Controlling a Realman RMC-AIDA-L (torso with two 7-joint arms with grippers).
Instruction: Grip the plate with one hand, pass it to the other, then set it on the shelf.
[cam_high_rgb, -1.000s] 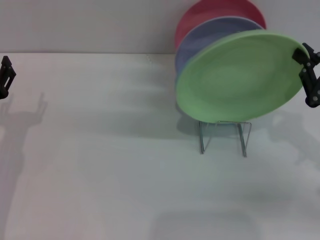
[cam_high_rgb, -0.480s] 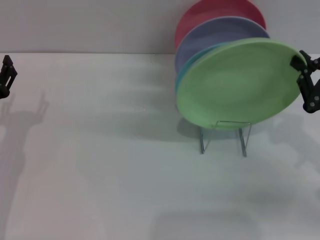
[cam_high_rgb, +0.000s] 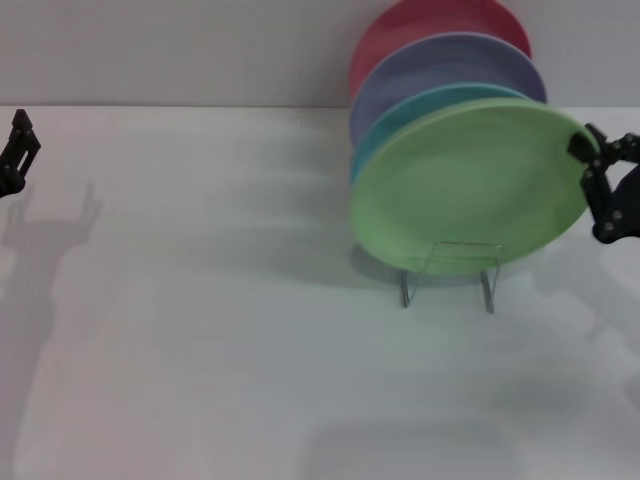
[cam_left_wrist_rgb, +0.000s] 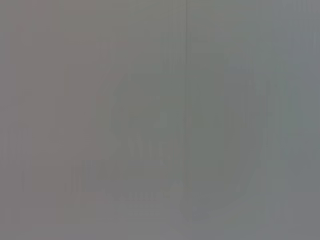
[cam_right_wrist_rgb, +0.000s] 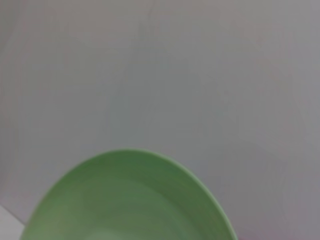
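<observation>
The light green plate stands tilted at the front of the silver wire shelf, its lower rim behind the front wire loop. My right gripper is shut on the plate's right rim, at the right edge of the head view. The right wrist view shows only the plate's upper rim against the pale wall, not my own fingers. My left gripper hangs at the far left edge of the head view, far from the plate. The left wrist view shows only plain grey.
Behind the green plate a turquoise plate, a lavender-blue plate and a red plate stand in the same shelf. The white table stretches left and forward of the shelf. A pale wall stands at the back.
My right gripper has lowered with the green plate, whose lower rim has come down behind the shelf's front loop. The turquoise plate now shows behind it. The left gripper has hardly moved.
</observation>
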